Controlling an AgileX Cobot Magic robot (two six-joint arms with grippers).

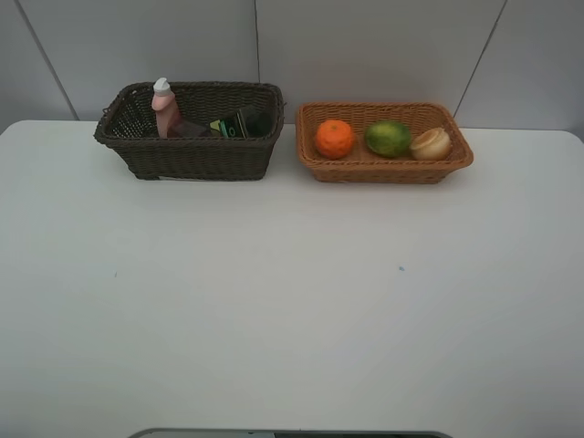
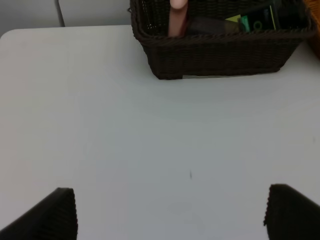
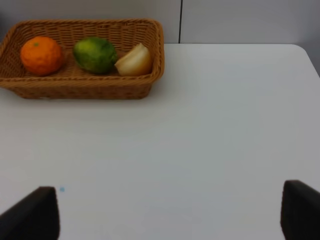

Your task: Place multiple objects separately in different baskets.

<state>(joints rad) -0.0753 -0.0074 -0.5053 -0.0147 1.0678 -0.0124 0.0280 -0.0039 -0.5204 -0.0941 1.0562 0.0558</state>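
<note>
Sorting looks finished: both baskets, dark basket ahead of the wide-open, empty left gripper and tan basket ahead of the equally wide, empty right gripper, are filled, so nothing remains to fetch.

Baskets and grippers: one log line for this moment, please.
dark basket: pink bottle, pump bottle | tan basket: orange, green fruit, pale fruit | left gripper: open | right gripper: open

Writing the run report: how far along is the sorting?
Looks finished. The orange, green fruit and pale fruit lie in the tan basket; the pink bottle and dark green bottle in the dark basket. Both pincers open, empty. Table holds nothing loose.
</note>
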